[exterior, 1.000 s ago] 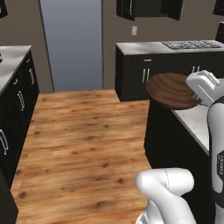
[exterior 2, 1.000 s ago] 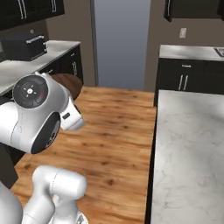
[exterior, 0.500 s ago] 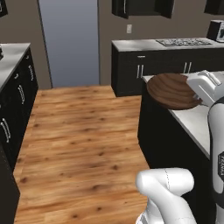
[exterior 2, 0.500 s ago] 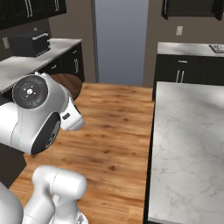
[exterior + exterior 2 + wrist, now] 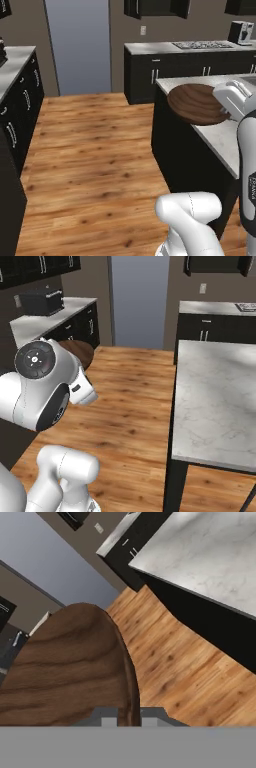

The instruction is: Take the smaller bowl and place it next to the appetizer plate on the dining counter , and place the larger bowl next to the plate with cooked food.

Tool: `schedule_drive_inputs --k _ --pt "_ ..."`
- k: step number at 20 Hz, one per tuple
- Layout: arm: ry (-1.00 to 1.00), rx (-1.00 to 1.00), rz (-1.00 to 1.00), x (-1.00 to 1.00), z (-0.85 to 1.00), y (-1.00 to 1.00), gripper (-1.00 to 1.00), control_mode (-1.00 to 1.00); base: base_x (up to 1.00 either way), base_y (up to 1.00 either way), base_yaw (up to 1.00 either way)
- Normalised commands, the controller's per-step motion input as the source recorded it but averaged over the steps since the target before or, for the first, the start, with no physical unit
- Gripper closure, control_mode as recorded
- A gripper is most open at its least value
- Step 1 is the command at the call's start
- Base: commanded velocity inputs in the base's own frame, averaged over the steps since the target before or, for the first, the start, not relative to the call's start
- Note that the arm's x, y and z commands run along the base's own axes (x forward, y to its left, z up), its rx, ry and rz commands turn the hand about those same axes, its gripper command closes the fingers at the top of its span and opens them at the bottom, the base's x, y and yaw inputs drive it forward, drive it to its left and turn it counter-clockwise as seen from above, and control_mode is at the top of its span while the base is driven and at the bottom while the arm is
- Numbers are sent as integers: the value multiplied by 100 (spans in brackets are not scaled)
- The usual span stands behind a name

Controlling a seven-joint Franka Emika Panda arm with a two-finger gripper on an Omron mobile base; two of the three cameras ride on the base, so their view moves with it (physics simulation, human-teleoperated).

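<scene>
Bowl in my grip: the smaller bowl (image 5: 197, 103), dark reddish-brown wood with clear grain, is pinched by its rim in my gripper (image 5: 231, 100), jaws clamped tight on it. In the left base view it hangs in the air over the floor to the left of the dining counter (image 5: 222, 137), only overlapping the slab in that view and not resting on it. In the hand view the bowl (image 5: 65, 667) is seen close up, rim running down between my fingertips (image 5: 107, 716) at the bottom.

Dining counter is pale marble on a black base; in the right base view its bare slab (image 5: 215, 391) runs along the right side, and part of the bowl (image 5: 82, 352) peeks out behind my arm's big white joint.

Around: wood plank floor (image 5: 95, 160) between the units. Tall grey-blue panel (image 5: 77, 45) on the far wall. Back counter (image 5: 185, 47) with black cabinets beyond the island, a cooktop (image 5: 200, 45) on it and a small dark appliance (image 5: 240, 32) at its right end. Left side has another black cabinet run (image 5: 17, 107); the right base view shows a dark boxy appliance (image 5: 42, 302) on that worktop.
</scene>
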Motion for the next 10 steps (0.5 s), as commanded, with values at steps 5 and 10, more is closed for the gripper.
schedule_drive_inputs --k 5,10 --pt "0 0 0 0 0 0 100 100 -77 -13 0" --pt "0 0 0 0 0 0 100 100 -37 -60 0"
